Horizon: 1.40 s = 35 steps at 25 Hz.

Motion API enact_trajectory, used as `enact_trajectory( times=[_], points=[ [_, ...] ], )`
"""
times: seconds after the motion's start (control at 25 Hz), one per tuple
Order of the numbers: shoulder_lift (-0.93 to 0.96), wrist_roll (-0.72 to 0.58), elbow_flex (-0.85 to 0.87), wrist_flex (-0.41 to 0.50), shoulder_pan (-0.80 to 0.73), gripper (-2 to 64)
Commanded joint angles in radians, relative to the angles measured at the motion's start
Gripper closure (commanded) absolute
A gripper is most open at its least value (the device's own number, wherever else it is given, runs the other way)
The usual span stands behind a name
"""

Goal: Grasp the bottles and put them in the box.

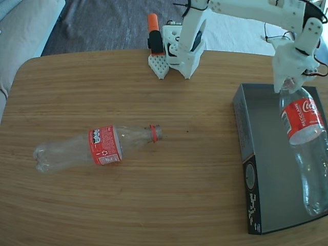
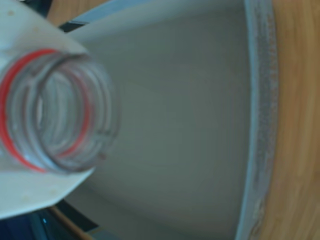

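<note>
Nearest the wrist camera, one bottle's open neck [image 2: 55,112] sits clamped in the end effector [image 1: 291,82], its body hanging over the box [image 1: 266,169] at right. Second bottle [image 1: 97,146] waits on the table [image 1: 179,195], left.

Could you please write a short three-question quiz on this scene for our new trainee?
1. True or false: both bottles already lie in the box.
2. Where do the fingers grip the held bottle? A) its label B) its neck C) its base
3. Fill in: the other bottle lies on its side on the ____.

Key: 1. False: one bottle is on the table, and the other hangs over the box in the gripper. 2. B. 3. Table.
</note>
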Motion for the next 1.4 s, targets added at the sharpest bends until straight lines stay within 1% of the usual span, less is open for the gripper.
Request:
enact_trajectory(
  times=[0.0,0.16,0.48,0.68,0.92,1.12,1.36],
  points=[
    [0.000,0.014,-0.051,-0.002,0.005,61.9],
    [-0.018,0.081,-0.043,0.000,0.006,61.9],
    [-0.032,0.087,0.038,-0.005,-0.002,61.8],
    [-0.037,0.087,0.103,-0.084,0.005,61.8],
    [-0.052,0.086,0.156,-0.147,0.009,61.8],
    [-0.126,0.086,0.144,-0.156,0.055,61.8],
    [-0.144,0.084,0.167,-0.155,0.092,61.8]
  ],
)
